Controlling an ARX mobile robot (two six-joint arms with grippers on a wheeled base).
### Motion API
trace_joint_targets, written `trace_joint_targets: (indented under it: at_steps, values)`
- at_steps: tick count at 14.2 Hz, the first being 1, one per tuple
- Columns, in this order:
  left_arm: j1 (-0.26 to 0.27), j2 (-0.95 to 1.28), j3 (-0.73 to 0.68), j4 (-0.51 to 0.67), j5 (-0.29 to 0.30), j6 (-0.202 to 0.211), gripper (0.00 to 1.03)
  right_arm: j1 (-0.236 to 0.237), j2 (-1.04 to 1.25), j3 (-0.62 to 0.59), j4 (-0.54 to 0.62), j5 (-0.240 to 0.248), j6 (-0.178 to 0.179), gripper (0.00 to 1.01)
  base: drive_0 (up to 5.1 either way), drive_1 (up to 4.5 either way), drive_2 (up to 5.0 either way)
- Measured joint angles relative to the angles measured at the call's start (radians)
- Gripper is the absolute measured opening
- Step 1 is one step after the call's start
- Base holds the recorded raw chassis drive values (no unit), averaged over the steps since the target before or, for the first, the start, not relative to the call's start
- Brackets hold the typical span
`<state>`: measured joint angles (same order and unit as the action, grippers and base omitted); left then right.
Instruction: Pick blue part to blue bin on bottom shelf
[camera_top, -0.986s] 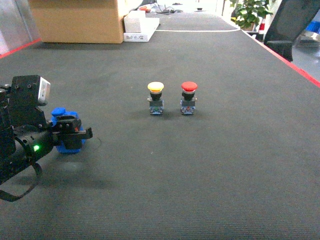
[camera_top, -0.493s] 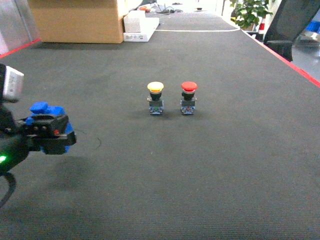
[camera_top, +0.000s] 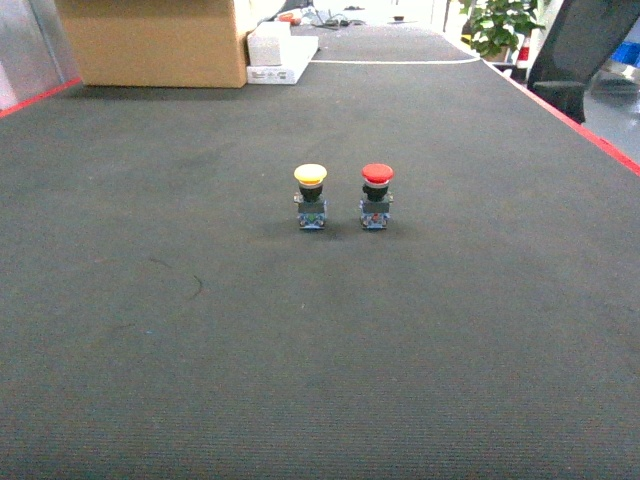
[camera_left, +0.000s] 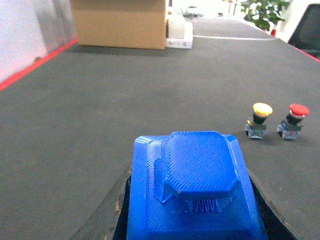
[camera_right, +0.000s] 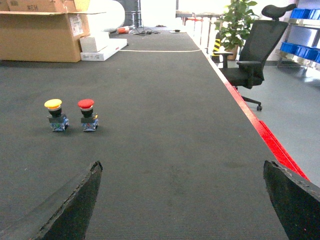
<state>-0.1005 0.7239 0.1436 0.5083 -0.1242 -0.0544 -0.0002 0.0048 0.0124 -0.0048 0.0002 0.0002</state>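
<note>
The left gripper (camera_left: 192, 220) holds the chunky blue plastic part (camera_left: 192, 185) between its dark fingers (camera_left: 107, 215), one on each side. The part fills the bottom of the left wrist view and sits up off the dark grey carpet-like tabletop (camera_top: 300, 350). The gripper points forward along the tabletop, toward the big brown cardboard box (camera_left: 119, 22) at the far end.

The right gripper (camera_right: 185, 210) hangs low over the tabletop. Its two dark fingers (camera_right: 75, 205) are spread wide apart with nothing between them.

A second ago the left arm and the blue part were at the left edge of the head view. Now both are gone from that view, and only the left wrist view shows the part.

The small button with a yellow round cap (camera_top: 311, 196) and the small button with a red round cap (camera_top: 377, 195) stand upright side by side, close together, well in front of the cardboard box. They have not moved.

The cardboard box is too far away to see if anything is inside. A white flat box (camera_top: 283, 55) lies just beside it. A black office chair (camera_right: 247, 62) stands on the floor off to the right of the tabletop.
</note>
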Motion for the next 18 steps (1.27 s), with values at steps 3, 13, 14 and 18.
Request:
trace_joint_targets:
  at_steps: [3,13,14,18]
  values:
    - [-0.057,-0.492,-0.006,-0.382,-0.074,-0.003,0.44,0.000,0.000,0.000,0.000,0.000,0.000,0.98,0.0,0.00,0.0]
    - [-0.052,-0.499,-0.011,-0.389,-0.079,-0.003,0.44,0.000,0.000,0.000,-0.002,0.000,0.000,0.98,0.0,-2.07,2.0]
    - [-0.052,-0.501,-0.011,-0.391,-0.079,-0.003,0.44,0.000,0.000,0.000,0.006,0.000,0.000,0.98,0.0,0.00,0.0]
    - [-0.051,-0.503,-0.011,-0.390,-0.082,-0.003,0.44,0.000,0.000,0.000,0.000,0.000,0.000,0.98,-1.8,-1.83,-1.8]
